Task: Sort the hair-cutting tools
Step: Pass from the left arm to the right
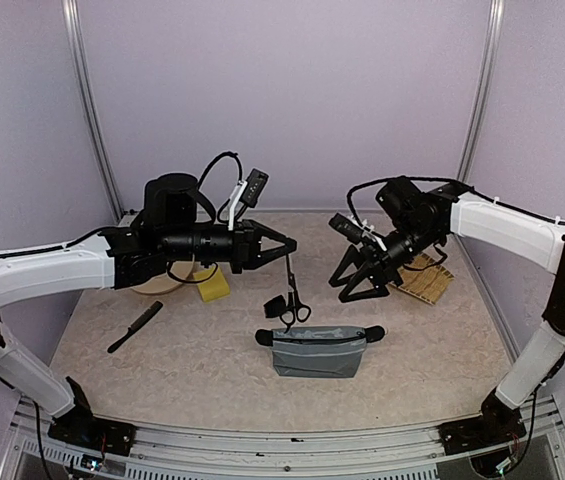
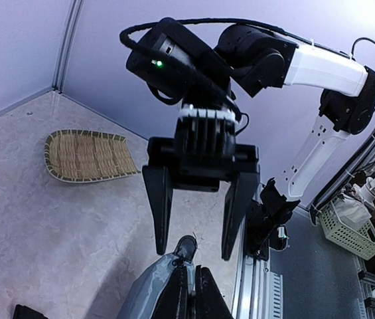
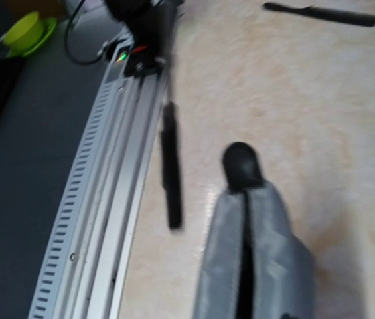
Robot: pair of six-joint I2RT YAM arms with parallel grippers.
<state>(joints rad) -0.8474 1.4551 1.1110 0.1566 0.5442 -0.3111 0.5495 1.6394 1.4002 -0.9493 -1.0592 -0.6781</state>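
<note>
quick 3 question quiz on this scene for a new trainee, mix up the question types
1. True or false: the right gripper is shut on the comb.
2. What hangs from the left gripper? A. a clipper B. scissors C. a brush
3. On which arm's side of the table does the woven tray lie?

Key:
1. False. Its jaws stand open and empty, and the comb lies on the table.
2. B
3. The right arm's side.
</note>
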